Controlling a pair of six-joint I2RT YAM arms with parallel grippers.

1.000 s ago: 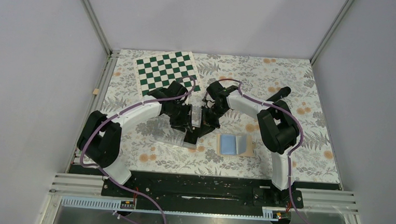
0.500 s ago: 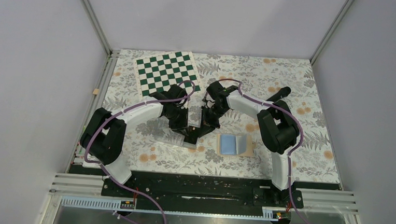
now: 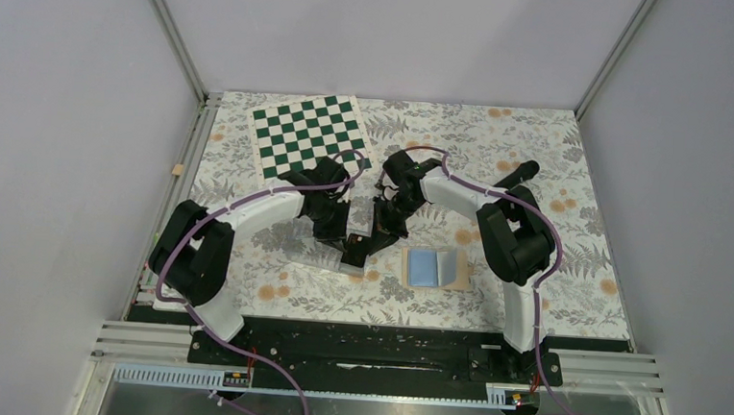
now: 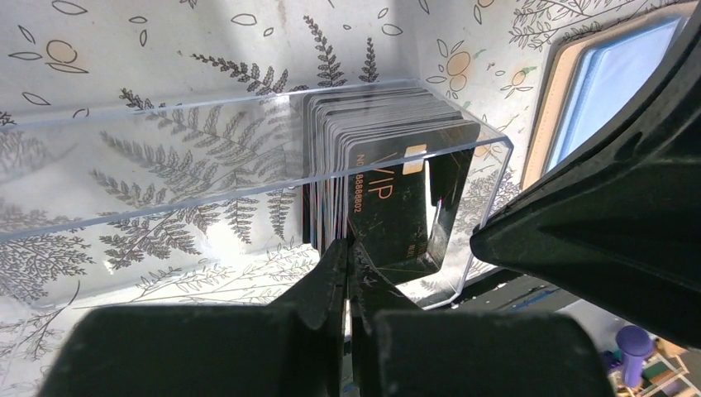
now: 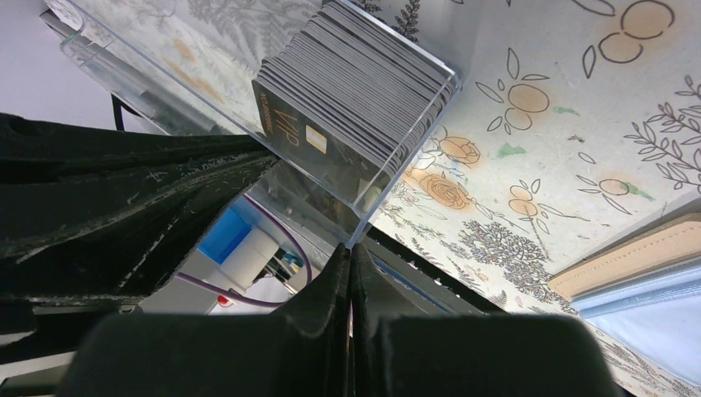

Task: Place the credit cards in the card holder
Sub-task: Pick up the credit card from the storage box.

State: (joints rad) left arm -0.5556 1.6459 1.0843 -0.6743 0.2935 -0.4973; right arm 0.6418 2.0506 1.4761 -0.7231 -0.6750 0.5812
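A stack of black credit cards stands on edge in a clear plastic tray at mid-table. My left gripper is shut, its tips pinching the near edge of the front card, which leans away from the stack. My right gripper is shut on the tray's near corner, just beside the cards. From above, the left gripper and right gripper meet over the tray. The tan card holder lies open to the right, blue lining up.
A green-and-white chessboard lies at the back left. A black microphone rests behind the right arm. In the left wrist view the right gripper's black body crowds the tray's right side, with the card holder behind it.
My left gripper has shifted slightly towards the tray's end and its jaws have closed at the card stack. The right arm, tray and card holder have not moved.
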